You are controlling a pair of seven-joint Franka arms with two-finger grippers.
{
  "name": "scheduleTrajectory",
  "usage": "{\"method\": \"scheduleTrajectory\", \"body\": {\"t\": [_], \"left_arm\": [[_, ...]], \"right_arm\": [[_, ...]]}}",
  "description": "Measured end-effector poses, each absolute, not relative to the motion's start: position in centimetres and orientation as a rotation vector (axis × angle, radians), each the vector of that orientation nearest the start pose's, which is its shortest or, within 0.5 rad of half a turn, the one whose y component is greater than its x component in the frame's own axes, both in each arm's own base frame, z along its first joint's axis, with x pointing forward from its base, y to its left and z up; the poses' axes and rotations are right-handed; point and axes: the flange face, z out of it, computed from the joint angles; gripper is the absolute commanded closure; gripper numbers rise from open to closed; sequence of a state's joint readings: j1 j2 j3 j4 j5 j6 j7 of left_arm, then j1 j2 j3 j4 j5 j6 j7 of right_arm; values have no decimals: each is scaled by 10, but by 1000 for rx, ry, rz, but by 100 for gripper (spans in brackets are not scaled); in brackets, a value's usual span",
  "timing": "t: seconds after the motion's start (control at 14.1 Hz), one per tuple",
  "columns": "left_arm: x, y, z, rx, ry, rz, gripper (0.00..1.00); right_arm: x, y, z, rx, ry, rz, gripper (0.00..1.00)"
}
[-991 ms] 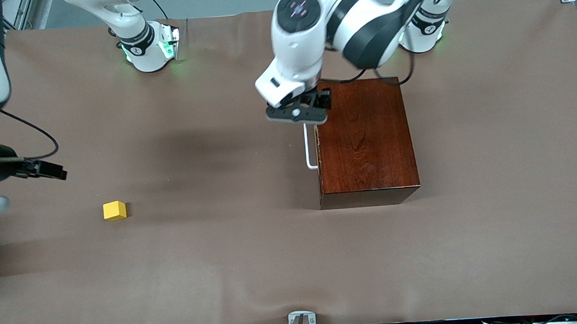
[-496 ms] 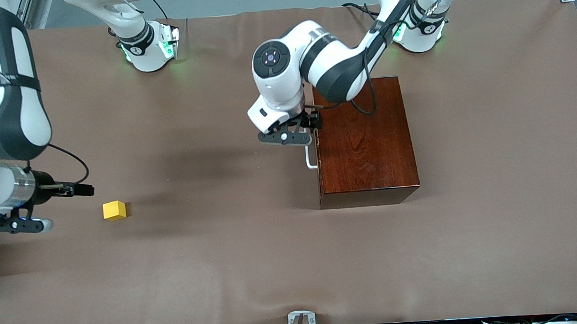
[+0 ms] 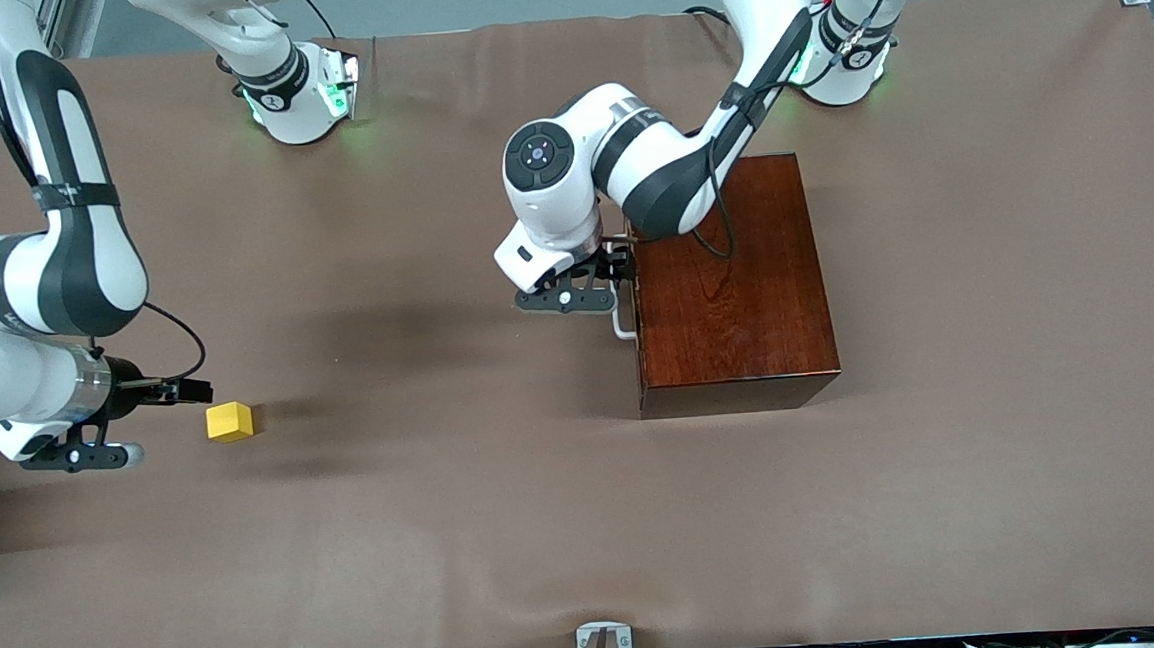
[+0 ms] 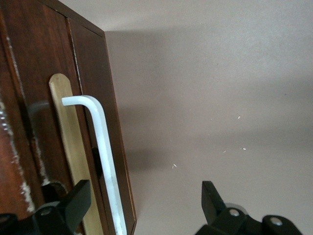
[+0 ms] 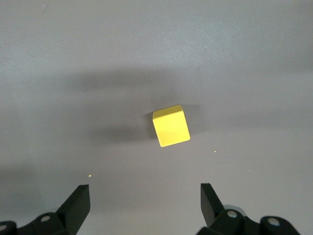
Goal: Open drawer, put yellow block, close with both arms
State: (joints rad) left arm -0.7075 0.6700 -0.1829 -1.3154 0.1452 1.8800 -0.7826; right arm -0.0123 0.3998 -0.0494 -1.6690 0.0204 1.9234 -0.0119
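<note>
Opening step: drawer (image 3: 635, 290) not yet out, left gripper (image 4: 142, 208) spread astride its handle (image 4: 100, 147), needs to pinch & pull; right gripper (image 5: 144, 205) spread near block (image 3: 229, 421), which sits on table toward right arm's end.

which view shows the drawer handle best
The left wrist view: the white handle fills it close up, standing off the shut drawer front between the left pincer fingers. The front view shows only a short piece below the pincer. The right wrist view shows none.

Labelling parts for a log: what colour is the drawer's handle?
White. The handle shows best in the left wrist view, against the dark reddish-brown drawer front.
</note>
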Motion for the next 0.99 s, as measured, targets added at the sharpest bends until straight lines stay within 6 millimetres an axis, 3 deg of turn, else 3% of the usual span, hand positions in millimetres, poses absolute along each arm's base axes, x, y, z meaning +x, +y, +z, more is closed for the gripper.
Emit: {"method": "scheduleTrajectory", "body": {"t": [0.42,0.71,0.99], "left_arm": [[484,-537,324,-3007,219,47,0],[475,-544,312,-2997,201,63,0],[472,-547,308,-2985,196,53,0]], "right_arm": [[639,-40,328,-3137,36,137,0],[645,-54,320,-3141,-89,59,0],[653,-60,289,-3144,-138,52,0]]}}
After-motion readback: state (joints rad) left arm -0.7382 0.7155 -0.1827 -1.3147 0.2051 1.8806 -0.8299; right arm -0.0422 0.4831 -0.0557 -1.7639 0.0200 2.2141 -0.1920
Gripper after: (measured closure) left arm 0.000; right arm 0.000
